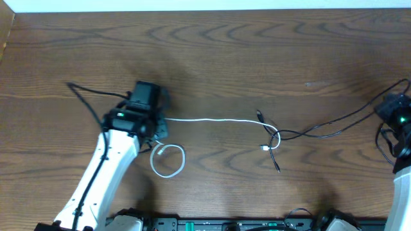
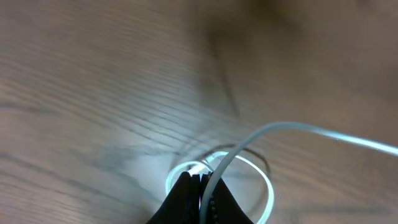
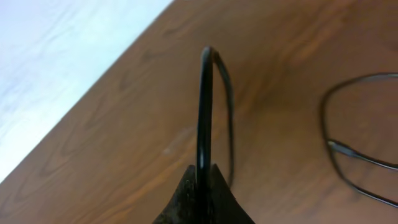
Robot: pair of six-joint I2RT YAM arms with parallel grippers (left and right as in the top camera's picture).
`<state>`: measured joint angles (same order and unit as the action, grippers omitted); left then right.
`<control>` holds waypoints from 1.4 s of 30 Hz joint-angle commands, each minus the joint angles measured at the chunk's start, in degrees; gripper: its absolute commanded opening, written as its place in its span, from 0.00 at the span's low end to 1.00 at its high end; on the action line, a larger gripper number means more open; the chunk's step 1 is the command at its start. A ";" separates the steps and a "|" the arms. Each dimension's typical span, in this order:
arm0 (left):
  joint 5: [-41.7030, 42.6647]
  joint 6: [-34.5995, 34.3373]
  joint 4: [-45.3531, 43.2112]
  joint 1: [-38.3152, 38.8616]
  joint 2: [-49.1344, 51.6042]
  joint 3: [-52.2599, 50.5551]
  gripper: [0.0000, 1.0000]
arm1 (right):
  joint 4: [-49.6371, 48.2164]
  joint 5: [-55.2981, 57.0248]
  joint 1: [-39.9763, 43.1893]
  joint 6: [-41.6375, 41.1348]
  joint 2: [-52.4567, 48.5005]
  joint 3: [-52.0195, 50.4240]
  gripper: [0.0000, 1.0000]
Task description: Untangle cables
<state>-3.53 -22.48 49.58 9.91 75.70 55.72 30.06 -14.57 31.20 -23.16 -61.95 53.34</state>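
A white cable runs from my left gripper rightward to a small knot at mid table, with a white loop lying below the gripper. In the left wrist view my left gripper is shut on the white cable, held above the loop. A black cable runs from the knot to my right gripper at the far right edge. In the right wrist view my right gripper is shut on the black cable, which rises from the jaws.
The wooden table carries the cables. A thicker black arm wire trails left of the left arm. More black cable loops lie at the right edge and show in the right wrist view. A pale surface lies past the table edge.
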 commanded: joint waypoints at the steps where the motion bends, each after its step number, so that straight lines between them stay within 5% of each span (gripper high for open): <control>1: 3.45 -0.31 -0.66 -5.99 -0.92 -0.42 0.07 | 0.81 1.36 2.67 1.62 -1.40 0.98 0.01; 9: 17.33 -1.77 -2.40 -13.55 -0.92 -0.42 0.07 | 3.74 0.28 3.74 3.58 -8.07 0.98 0.01; 20: 10.99 -4.42 -2.75 -15.15 -0.92 -0.42 0.07 | 6.08 0.11 3.76 9.25 -13.81 0.98 0.01; 30: 10.54 -4.42 -3.87 -26.93 -0.92 -0.42 0.08 | 9.07 11.08 6.58 3.52 -13.84 0.98 0.01; 42: 12.61 -10.73 -2.91 -36.06 -0.92 -0.42 0.07 | 9.62 10.75 7.80 3.45 -13.81 0.98 0.01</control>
<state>8.71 -30.11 46.22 -25.50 75.61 55.72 39.64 -4.60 38.79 -18.92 -75.75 53.39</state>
